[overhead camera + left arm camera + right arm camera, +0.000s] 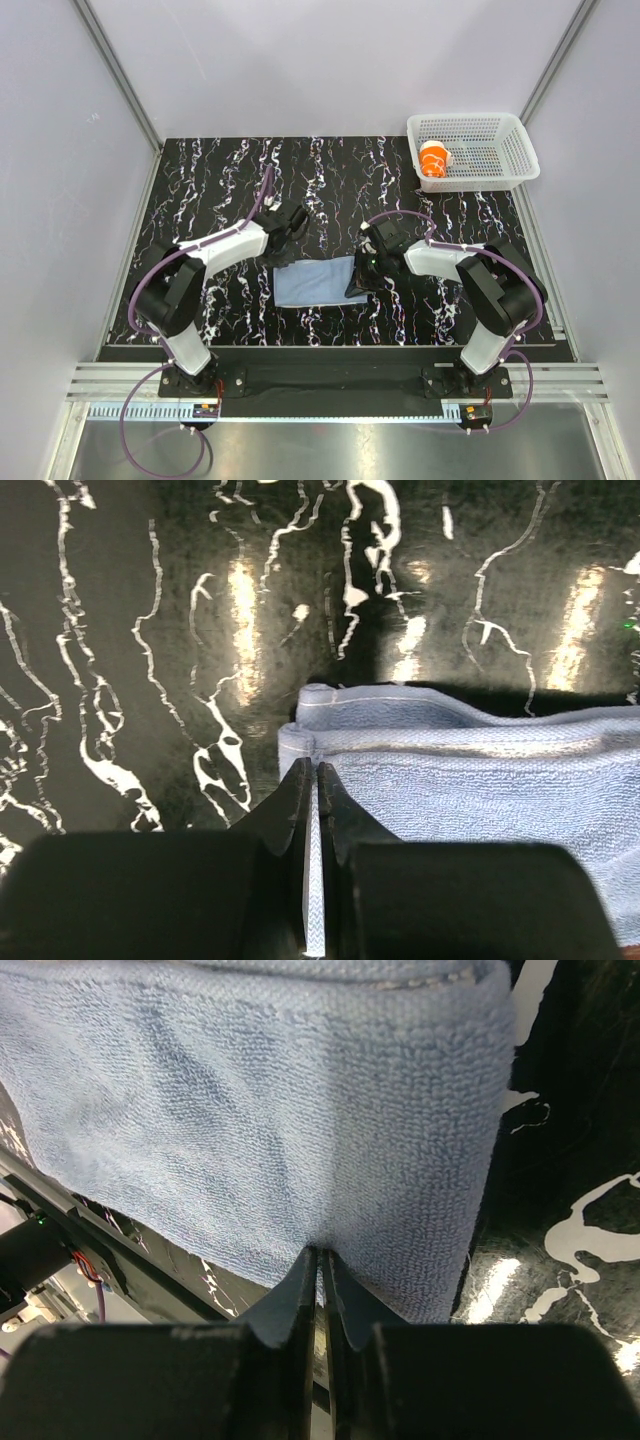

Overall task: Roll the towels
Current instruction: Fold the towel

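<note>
My left gripper (314,772) is closed, its two dark fingers pressed together on a thin hem of the blue towel (480,790) just below one corner of the cloth. A pale strip of the fabric shows in the narrow slit between them. At that corner I can see two hemmed edges, one lying behind the other, and the terry weave runs off to the side of the wrist view. My right gripper (320,1256) is closed as well, pinching the opposite edge of the same towel. The cloth bunches slightly where the fingertips meet it and spreads out wide beyond them, with a stitched hem along its far side. From the top view the blue towel lies flat and roughly rectangular on the black, white-veined table (220,190), near the front edge and between my two arms. My right gripper sits at its right end, and my left gripper is near its far left corner. The orange towel (434,162) is well apart from all this. It is rolled up and stands inside the white mesh basket (495,140) at the far right corner of the table, against the basket's left wall. The white print on it is too small to read from above.
</note>
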Robot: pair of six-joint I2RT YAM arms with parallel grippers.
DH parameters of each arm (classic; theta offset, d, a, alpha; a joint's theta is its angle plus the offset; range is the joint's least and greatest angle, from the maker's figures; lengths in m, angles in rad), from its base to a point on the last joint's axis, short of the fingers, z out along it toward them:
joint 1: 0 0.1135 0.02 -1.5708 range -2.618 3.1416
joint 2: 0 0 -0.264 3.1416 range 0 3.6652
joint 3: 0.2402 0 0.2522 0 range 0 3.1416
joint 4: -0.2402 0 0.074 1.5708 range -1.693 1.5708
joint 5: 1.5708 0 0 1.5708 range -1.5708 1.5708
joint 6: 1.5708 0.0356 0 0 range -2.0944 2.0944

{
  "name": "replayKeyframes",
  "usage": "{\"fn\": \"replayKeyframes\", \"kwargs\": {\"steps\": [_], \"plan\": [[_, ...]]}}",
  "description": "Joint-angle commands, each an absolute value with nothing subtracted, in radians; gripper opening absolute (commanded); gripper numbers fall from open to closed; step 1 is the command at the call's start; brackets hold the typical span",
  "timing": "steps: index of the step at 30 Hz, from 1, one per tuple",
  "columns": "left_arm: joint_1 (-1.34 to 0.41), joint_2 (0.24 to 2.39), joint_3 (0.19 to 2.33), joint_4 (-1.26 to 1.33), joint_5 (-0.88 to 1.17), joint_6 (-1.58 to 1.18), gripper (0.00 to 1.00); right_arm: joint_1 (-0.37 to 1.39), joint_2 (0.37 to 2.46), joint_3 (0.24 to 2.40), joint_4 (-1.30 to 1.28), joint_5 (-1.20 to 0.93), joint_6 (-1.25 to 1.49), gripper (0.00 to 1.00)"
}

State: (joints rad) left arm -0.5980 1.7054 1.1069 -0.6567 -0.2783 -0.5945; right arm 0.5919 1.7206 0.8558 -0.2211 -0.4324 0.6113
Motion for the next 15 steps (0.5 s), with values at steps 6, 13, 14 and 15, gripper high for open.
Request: {"fn": "replayKeyframes", "kwargs": {"steps": [6, 13, 14, 15], "plan": [[-0.563, 1.658, 1.126, -0.646, -0.341, -0.565, 0.07, 0.589, 1.758, 0.827, -0.224, -0.396, 0.604, 0.13], [-0.552, 1.686, 1.117, -0.629, -0.330, -0.555, 0.21, 0.589, 1.766, 0.828, -0.218, -0.403, 0.606, 0.14], [-0.554, 1.686, 1.114, -0.627, -0.325, -0.558, 0.23, 0.589, 1.766, 0.828, -0.218, -0.405, 0.606, 0.14], [-0.552, 1.684, 1.108, -0.626, -0.322, -0.560, 0.26, 0.589, 1.767, 0.828, -0.218, -0.408, 0.607, 0.14]]}}
